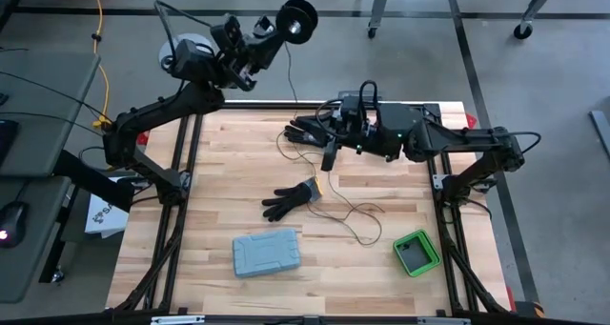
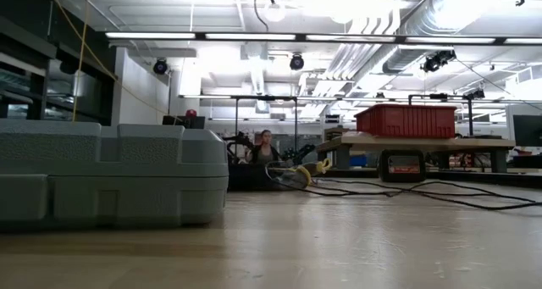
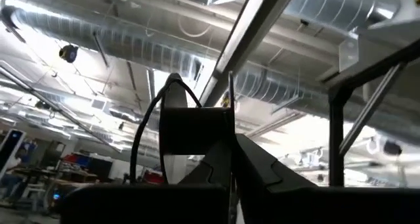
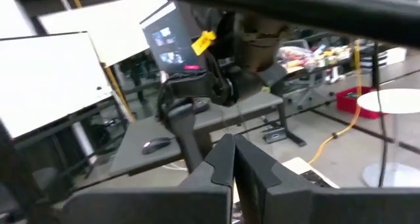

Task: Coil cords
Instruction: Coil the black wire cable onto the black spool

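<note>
Raised beyond the table's far-left corner, about eleven o'clock in the high view: left gripper (image 1: 286,31), fingers clamped on a small black round spool (image 1: 299,20) with a coil of thin dark wire around it. Dropping from there toward five o'clock: the same thin dark wire (image 1: 345,213), loose and squiggly on the light wooden tabletop (image 1: 219,168), long axis roughly eleven to five. Nearer that slack: right gripper (image 1: 327,156), fingers pressed together, apparently pinching the strand beside a black work glove (image 1: 290,200).
</note>
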You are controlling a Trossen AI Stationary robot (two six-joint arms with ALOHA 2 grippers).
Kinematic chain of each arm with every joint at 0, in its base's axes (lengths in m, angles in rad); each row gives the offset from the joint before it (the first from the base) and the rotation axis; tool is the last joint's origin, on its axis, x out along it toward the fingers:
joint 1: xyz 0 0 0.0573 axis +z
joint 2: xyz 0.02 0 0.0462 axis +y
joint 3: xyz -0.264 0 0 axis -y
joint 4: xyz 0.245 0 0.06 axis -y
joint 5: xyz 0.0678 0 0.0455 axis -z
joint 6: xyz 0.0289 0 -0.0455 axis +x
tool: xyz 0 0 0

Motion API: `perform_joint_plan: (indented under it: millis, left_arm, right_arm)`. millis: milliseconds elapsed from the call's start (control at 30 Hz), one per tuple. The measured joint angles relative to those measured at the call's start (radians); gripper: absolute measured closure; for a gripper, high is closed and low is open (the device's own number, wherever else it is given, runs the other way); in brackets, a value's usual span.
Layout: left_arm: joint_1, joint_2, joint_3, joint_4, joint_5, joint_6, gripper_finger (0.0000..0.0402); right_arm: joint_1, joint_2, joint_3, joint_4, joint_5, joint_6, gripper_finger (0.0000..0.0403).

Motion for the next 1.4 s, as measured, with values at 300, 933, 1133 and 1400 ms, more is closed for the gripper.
perform_joint_plan:
  millis: [300, 933, 1133, 1400]
  left_arm:
    - [-0.004, -0.004, 0.000, 0.032, 0.127, -0.151, 0.0401]
    - [-0.061, -0.003, 0.000, 0.031, 0.163, -0.072, 0.0401]
    - [-0.069, -0.003, 0.000, 0.029, 0.164, -0.065, 0.0401]
    - [-0.068, -0.003, 0.000, 0.022, 0.215, -0.084, 0.0401]
  right_arm:
    - [-0.039, 0.008, 0.000, 0.125, 0.071, -0.125, 0.0378]
    - [-0.075, 0.077, 0.001, 0.208, 0.136, -0.176, 0.0198]
    - [-0.087, 0.081, 0.001, 0.211, 0.098, -0.147, 0.0198]
    - [-0.087, 0.088, 0.001, 0.205, 0.049, -0.149, 0.0198]
